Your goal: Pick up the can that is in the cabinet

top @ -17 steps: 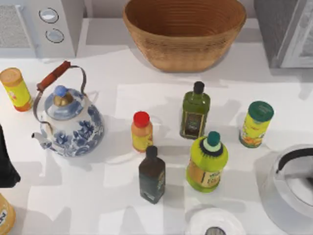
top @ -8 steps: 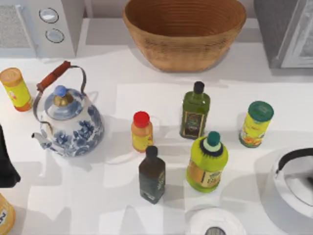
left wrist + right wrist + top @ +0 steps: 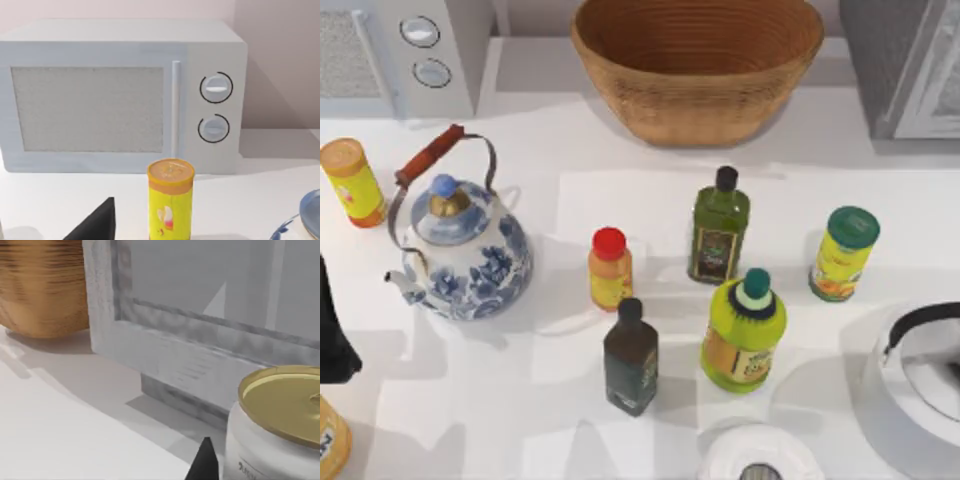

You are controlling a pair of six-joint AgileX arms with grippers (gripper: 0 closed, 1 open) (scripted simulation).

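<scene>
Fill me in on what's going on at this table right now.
Nothing is being held yet. The cabinet stands at the table's back right corner beside the wicker basket. The right wrist camera looks at its white-framed door, with a white gold-lidded can close in front. The left arm sits at the left edge, facing the microwave.

Microwave (image 3: 400, 50) back left; basket (image 3: 698, 65) back centre; cabinet (image 3: 905, 65) back right; teapot (image 3: 460, 245) left of bottles.
</scene>
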